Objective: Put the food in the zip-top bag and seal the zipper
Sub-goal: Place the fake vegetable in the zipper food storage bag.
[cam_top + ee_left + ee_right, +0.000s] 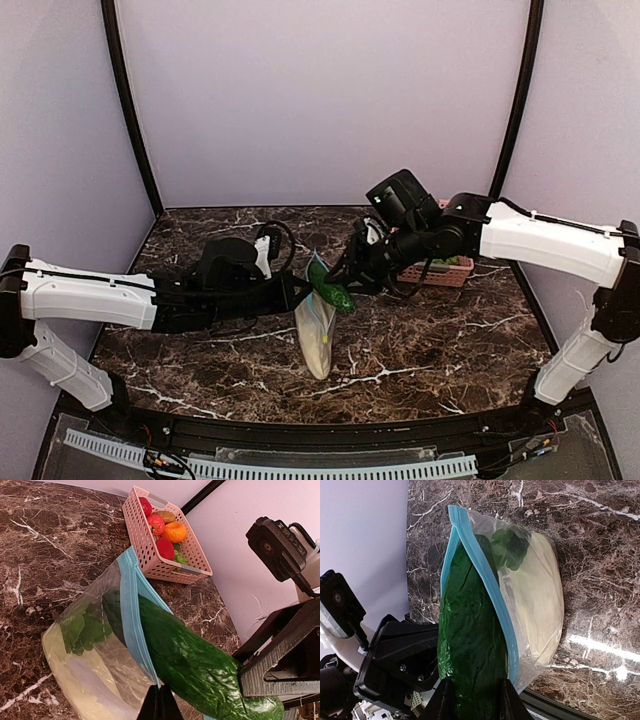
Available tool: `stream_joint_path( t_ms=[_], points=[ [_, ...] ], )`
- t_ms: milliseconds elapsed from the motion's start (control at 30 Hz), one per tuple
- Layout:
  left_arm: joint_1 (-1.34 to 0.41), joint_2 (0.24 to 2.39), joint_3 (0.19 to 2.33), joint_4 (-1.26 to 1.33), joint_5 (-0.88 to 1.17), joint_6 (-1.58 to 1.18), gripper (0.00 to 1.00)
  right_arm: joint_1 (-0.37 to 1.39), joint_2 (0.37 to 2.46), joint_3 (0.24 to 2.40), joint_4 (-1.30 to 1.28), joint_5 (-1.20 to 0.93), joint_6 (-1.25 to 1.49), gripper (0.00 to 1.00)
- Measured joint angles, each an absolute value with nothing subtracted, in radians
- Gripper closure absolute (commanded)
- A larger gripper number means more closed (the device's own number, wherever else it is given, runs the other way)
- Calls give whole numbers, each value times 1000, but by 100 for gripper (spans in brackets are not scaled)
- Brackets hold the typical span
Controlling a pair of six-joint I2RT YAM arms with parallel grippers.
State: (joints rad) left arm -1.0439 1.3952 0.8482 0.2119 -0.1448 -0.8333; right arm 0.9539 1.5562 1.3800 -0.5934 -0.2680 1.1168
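Right hand clamped on dark-green cucumber, whose far end is inside the zipper mouth. Left hand pinched shut on zip-top bag rim. Bag mid-tabletop, with pale gourd and leafy green inside. Pink basket near far right corner.

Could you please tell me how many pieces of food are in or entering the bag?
3. A pale gourd lies inside, a leafy green sits beside it, and a dark cucumber is halfway into the bag, held by the right gripper. Others may be hidden.
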Motion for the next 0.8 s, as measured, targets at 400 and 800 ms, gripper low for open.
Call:
stream_joint_path(
  t_ms=[400,800],
  points=[
    [-1044,1412,848,213,-135,-830,99,980,1707,1528,-706,-132,1104,92],
    [-1043,1419,848,241,-124,-832,99,1041,1753,1573,-759,46,1097,93]
  ],
)
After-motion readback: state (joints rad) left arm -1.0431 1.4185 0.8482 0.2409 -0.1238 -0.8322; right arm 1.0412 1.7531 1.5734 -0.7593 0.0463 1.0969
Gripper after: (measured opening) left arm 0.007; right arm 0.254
